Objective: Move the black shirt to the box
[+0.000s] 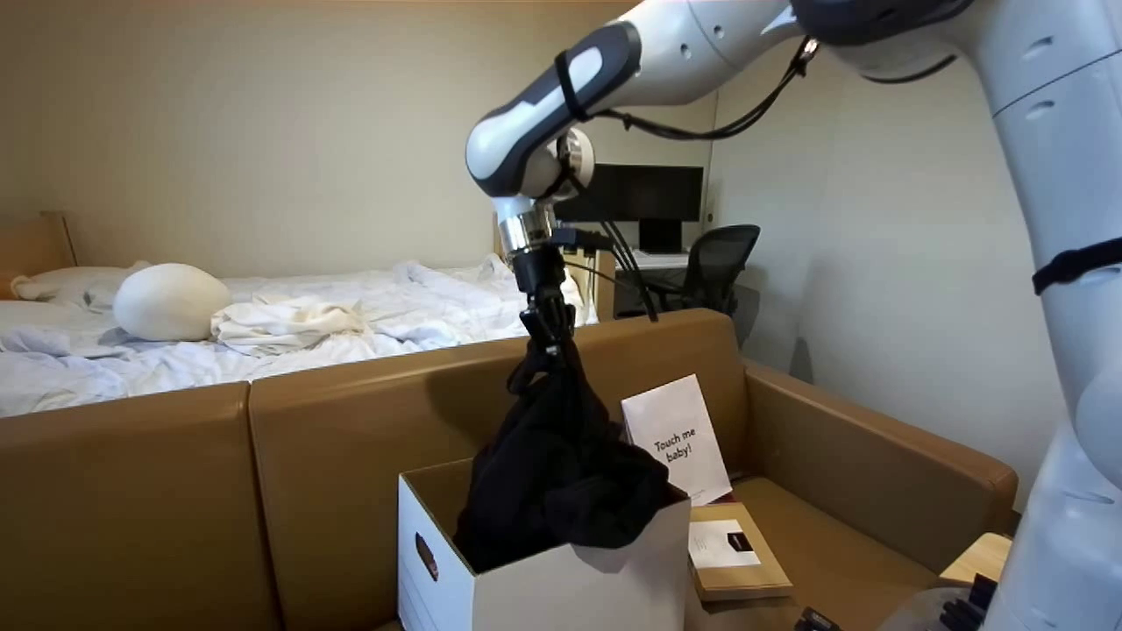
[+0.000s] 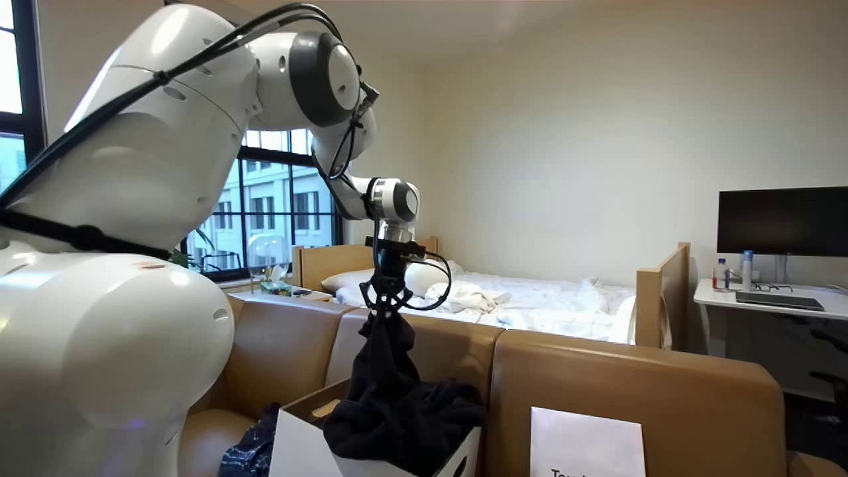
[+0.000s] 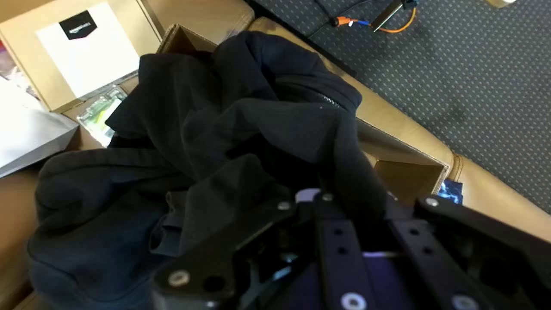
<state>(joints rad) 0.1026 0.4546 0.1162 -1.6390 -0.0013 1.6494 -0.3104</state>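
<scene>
- A brown upholstered bench (image 1: 342, 456) carries the white box (image 1: 578, 596); beside the box are a tan package (image 1: 745, 576) and a white item (image 1: 675, 429) printed "Touch me baby!"
- Behind the bench stands a bed (image 2: 650, 305) with rumpled white bedding (image 1: 438, 307); an exterior view also shows a window (image 2: 268, 205) and a desk (image 2: 719, 298) with a monitor (image 2: 782, 222).
- Dark speckled carpet (image 3: 452, 86) fills a corner of the wrist view.
- The jaws pinch a bunched fold of the black shirt (image 1: 565, 473).
- The shirt hangs below them, its bulk in the box's mouth and slumped over the rim.
</scene>
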